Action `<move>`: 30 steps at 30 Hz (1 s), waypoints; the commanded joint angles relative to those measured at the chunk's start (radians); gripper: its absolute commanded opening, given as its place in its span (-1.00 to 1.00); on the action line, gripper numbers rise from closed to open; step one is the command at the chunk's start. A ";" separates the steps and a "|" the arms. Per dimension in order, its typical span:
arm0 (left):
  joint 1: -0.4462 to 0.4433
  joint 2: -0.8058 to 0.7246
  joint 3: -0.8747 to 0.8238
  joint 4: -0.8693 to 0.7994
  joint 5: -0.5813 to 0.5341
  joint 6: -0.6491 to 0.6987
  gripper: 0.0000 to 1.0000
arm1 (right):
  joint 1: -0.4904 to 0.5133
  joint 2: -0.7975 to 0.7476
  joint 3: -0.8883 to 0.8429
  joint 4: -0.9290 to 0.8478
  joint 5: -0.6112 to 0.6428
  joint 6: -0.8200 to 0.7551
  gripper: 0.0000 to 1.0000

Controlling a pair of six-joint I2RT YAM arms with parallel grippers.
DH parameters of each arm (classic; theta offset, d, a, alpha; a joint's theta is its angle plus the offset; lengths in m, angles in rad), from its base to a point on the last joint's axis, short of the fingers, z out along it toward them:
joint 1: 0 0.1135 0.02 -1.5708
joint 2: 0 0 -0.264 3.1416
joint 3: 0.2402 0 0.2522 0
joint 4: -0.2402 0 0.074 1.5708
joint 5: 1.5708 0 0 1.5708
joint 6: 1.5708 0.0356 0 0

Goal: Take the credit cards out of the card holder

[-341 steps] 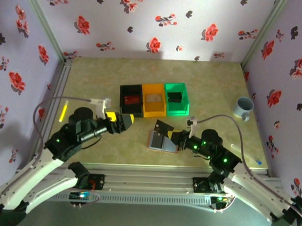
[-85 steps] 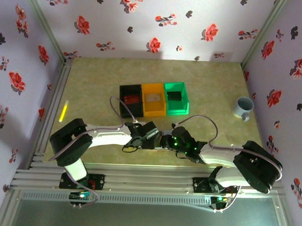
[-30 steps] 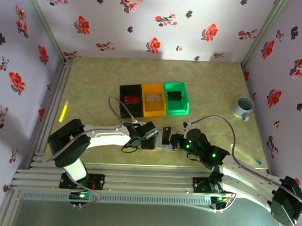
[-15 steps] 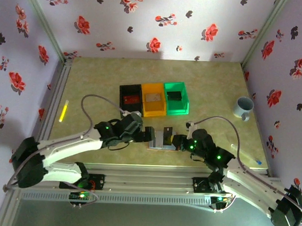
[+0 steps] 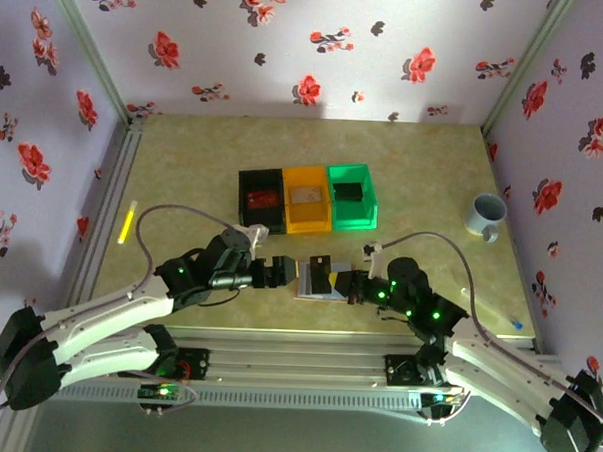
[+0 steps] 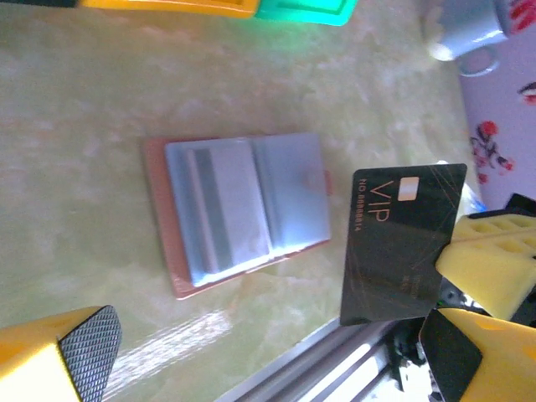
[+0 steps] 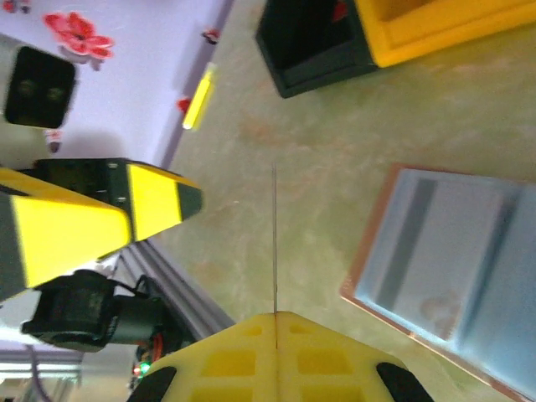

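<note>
Yellow-green stick lay at the far L of the table, close to the wall & well apart from everything else. Next over, the left gripper hung just L of the card holder, jaws spread wide w/ nothing between them. In its own wrist cam the two black-padded fingertips sat at opposite bottom corners, w/ bare table between.

Further back stood three bins in a touching row: black bin, orange bin, green bin.

In front of the orange bin, between the two grippers, the card holder lay open & flat on the table. Its pale grey-blue inside faced up, w/ a brown rim showing round it. A pale striped card sat in one half; the other half looked plain.

Out of the holder was the black VIP card, up in the air over it. It was pinched by one long edge in the right gripper, whose yellow fingers were clamped tight on it. From the R wrist cam that card showed edge-on, a thin line rising from the closed fingers.

Far R stood a mug, well apart from the rest.
</note>
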 commanded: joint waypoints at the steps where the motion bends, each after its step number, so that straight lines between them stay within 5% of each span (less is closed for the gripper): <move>1: 0.004 0.017 -0.029 0.184 0.107 -0.008 0.90 | -0.006 0.004 -0.020 0.120 -0.086 0.023 -1.00; 16: 0.000 0.117 -0.062 0.415 0.246 -0.064 0.62 | 0.026 0.052 -0.024 0.211 -0.141 0.026 -1.00; 30: 0.001 0.112 -0.088 0.482 0.275 -0.080 0.07 | 0.042 0.106 -0.030 0.244 -0.116 0.033 -1.00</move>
